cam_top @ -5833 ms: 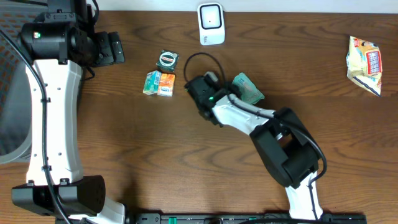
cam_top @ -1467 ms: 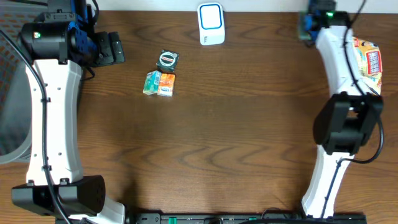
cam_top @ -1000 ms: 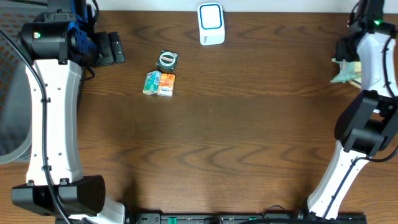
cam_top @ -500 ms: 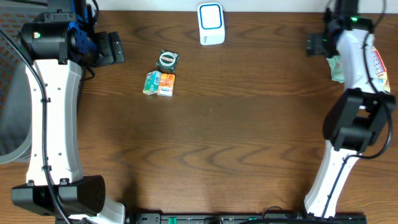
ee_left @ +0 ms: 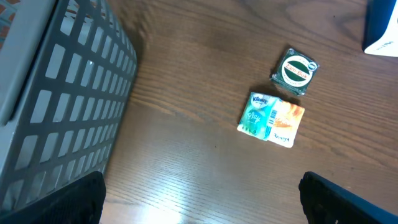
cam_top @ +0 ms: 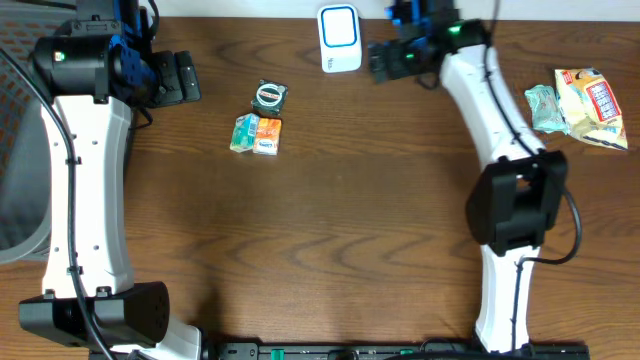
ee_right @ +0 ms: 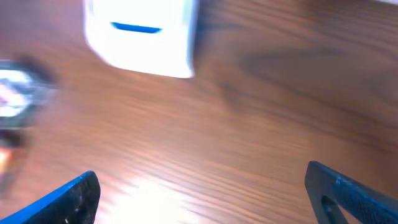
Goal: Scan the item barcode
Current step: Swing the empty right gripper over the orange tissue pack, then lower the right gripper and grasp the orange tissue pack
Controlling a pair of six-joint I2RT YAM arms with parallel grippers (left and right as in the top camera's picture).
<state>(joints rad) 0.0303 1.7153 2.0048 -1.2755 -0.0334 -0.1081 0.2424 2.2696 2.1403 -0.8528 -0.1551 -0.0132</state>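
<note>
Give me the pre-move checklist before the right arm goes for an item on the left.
1. Right gripper open and empty: ok.
2. White scanner with blue window unobstructed: ok.
3. Green-and-orange tissue packs and round green tin lying uncovered on the wooden table: ok.
4. Left gripper open, apart from both items: ok.
5. Barcode side of either item facing up: cannot tell.

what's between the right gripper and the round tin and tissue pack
Only the white scanner comes close: the open, empty right gripper hangs just right of it, and its base sits near the straight line to the round tin and tissue pack. Otherwise bare table.
</note>
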